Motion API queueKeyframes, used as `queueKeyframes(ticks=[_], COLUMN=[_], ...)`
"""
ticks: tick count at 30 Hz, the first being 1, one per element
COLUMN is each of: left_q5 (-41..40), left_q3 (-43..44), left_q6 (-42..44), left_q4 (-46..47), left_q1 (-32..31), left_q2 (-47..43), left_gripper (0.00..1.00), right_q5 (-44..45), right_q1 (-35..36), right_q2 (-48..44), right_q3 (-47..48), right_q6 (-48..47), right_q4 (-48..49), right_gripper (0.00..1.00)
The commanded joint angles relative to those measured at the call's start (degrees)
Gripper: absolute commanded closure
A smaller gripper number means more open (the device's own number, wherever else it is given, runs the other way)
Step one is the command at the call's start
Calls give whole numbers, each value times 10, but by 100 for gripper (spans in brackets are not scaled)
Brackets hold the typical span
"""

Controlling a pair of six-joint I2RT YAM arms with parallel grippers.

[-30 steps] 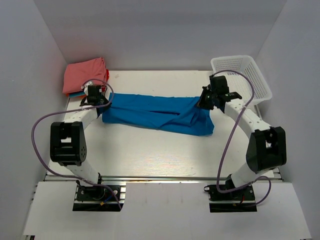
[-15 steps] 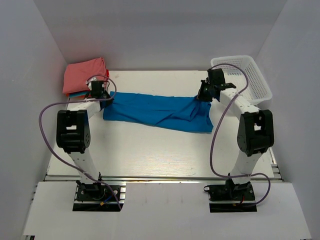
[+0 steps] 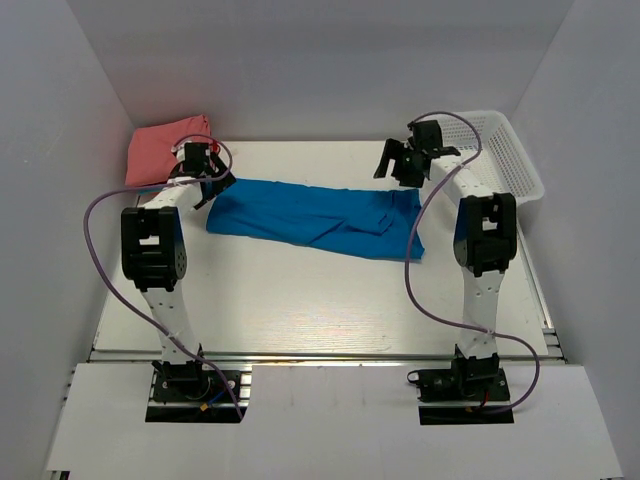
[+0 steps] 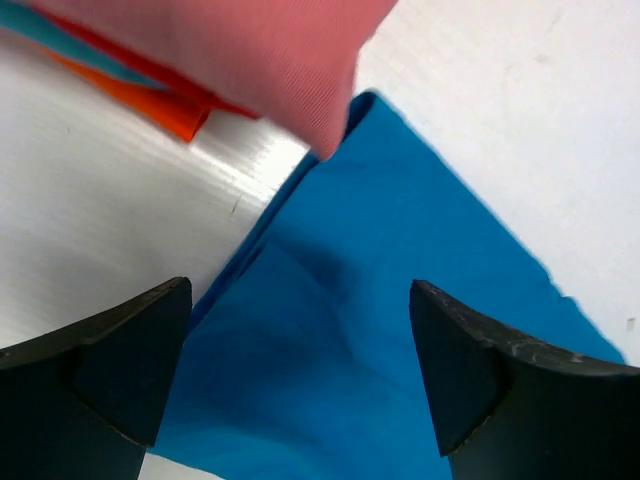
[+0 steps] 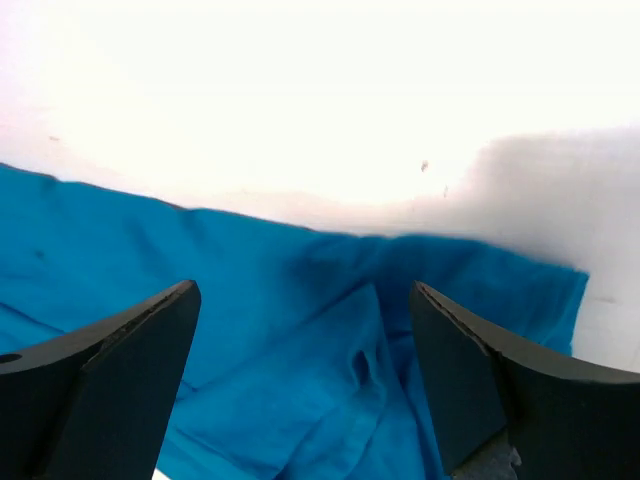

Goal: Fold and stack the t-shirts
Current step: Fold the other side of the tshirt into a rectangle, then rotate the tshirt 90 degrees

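As seen from above, the blue t-shirt [image 3: 315, 215] lay in a long band across the desk [image 3: 300, 290], apparently laid flat for folding, just beside the folded stack [image 3: 165, 150]. At the left wrist, the left claw [image 4: 300, 300] stood spread over one end, gripping nothing. At the right wrist, the right claw [image 5: 300, 300] likewise gaped, empty, above the other end.
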Motion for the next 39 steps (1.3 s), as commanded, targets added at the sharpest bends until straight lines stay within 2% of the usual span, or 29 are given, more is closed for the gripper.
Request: queueKeyframes(ticks=[1, 3, 5, 9, 11, 16, 21, 26, 29, 30, 33, 35, 36, 37, 39], left_q5=[-11, 18, 39, 184, 226, 252, 241, 166, 151, 168, 253, 325, 372, 397, 431], left_q3=[37, 37, 18, -26, -33, -15, -49, -129, -196, -218, -359, -420, -483, -513, -571], left_q6=[7, 27, 47, 65, 71, 80, 80, 80, 67, 60, 28, 3, -7, -21, -27], left_q4=[-34, -26, -4, 63, 78, 79, 70, 29, 8, 8, 19, 8, 8, 8, -12], left_q1=[4, 4, -9, -14, -19, -39, -45, -45, -45, -45, -66, -96, -112, -145, -181], left_q2=[-28, -48, -60, -67, -48, 8, 22, -33, -70, -97, -135, -168, -181, -196, -253], left_gripper=[0, 0, 0, 0, 0, 0, 0, 0, 0, 0, 0, 0, 0, 0, 0], right_q5=[-41, -39, -45, -90, -129, -157, -106, -133, -162, -173, -190, -202, -209, -219, -259], right_q1=[-5, -1, 0, 5, 10, 18, 5, -29, -36, -38, -34, -31, -31, -29, -23], right_q2=[-20, -47, -95, -170, -207, -258, -251, -179, -130, -120, -48, 9, 27, 62, 122], right_q3=[64, 47, -14, -129, -198, -318, -391, -381, -363, -342, -261, -173, -147, -64, -8], right_q6=[-34, -35, -35, -26, -23, -14, 9, 22, 30, 37, 43, 45, 47, 46, 45], right_q4=[-11, -2, 9, 55, 61, 74, 93, 97, 120, 122, 120, 120, 116, 104, 104], right_gripper=[10, 10, 10, 10, 10, 10, 10, 10, 10, 10, 10, 10, 10, 10, 10])
